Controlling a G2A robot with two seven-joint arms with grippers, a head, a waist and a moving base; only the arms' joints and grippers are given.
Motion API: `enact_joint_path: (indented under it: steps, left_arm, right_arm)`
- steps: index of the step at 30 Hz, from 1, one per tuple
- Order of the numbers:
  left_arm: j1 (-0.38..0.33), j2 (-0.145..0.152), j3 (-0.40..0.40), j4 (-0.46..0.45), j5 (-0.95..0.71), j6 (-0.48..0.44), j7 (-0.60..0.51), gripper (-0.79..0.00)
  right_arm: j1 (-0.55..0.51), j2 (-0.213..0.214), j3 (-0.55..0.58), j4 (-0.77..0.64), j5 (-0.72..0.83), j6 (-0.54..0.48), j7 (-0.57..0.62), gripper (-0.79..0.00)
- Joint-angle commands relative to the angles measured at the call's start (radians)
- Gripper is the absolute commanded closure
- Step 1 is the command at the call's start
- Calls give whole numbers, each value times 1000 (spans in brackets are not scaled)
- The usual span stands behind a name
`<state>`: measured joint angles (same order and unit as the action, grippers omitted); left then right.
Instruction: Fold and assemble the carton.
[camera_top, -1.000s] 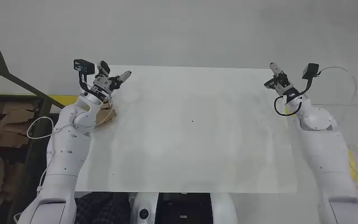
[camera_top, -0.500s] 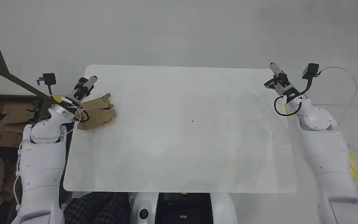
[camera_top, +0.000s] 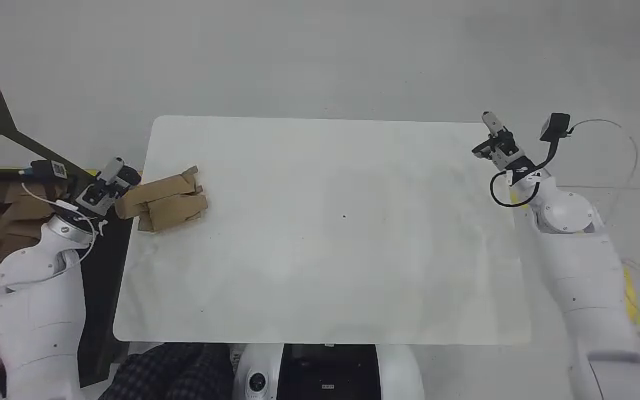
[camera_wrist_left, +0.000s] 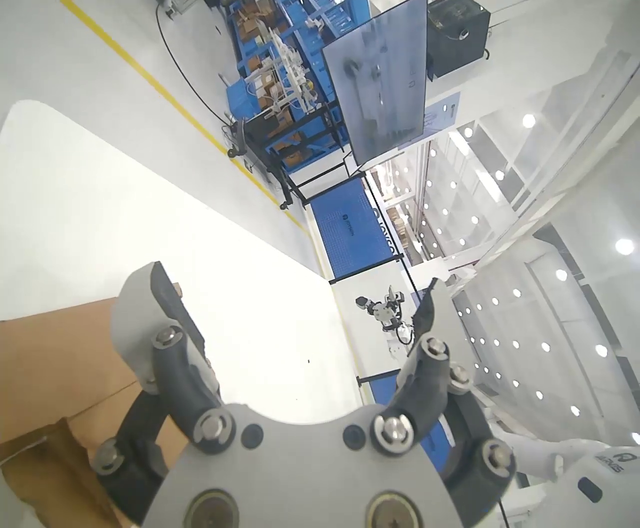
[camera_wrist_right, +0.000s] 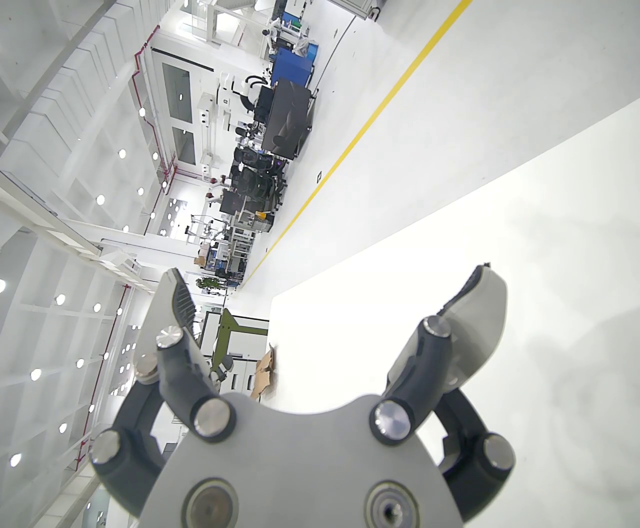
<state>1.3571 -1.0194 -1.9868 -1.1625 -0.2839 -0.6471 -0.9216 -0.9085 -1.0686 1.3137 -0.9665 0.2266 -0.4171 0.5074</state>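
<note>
Status: carton (camera_top: 168, 201) lies flat and unfolded on bench (camera_top: 330, 260) at left edge nr far-left corner, part hanging over it; no flap raised, so whole fold + assembly is left (progress approx nil, my judgement). L gripper (camera_top: 108, 178) just off that edge by the card, fingers apart, nothing held. R gripper (camera_top: 492, 138) at far-right corner, fingers apart, empty. Vs 1 s ago: L arm has swung out from over the corner; R arm unmoved
</note>
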Motion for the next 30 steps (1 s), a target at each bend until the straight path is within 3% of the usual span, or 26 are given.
enact_joint_path:
  steps: [1,15,18,24,30]
  left_arm:
    - [0,0,0,0,1,0,6,-785]
    - [0,0,0,0,1,0,6,-785]
    - [6,0,0,-9,24,16,47,-785]
    - [19,9,-34,32,30,81,104,-785]
    - [41,26,-103,122,17,68,105,-785]
  right_arm:
    - [0,0,0,0,0,0,0,-785]
    - [0,0,0,0,0,0,0,-785]
    - [0,0,0,0,0,0,0,-785]
    - [0,0,0,0,0,0,0,-785]
    - [0,0,0,0,0,0,0,-785]
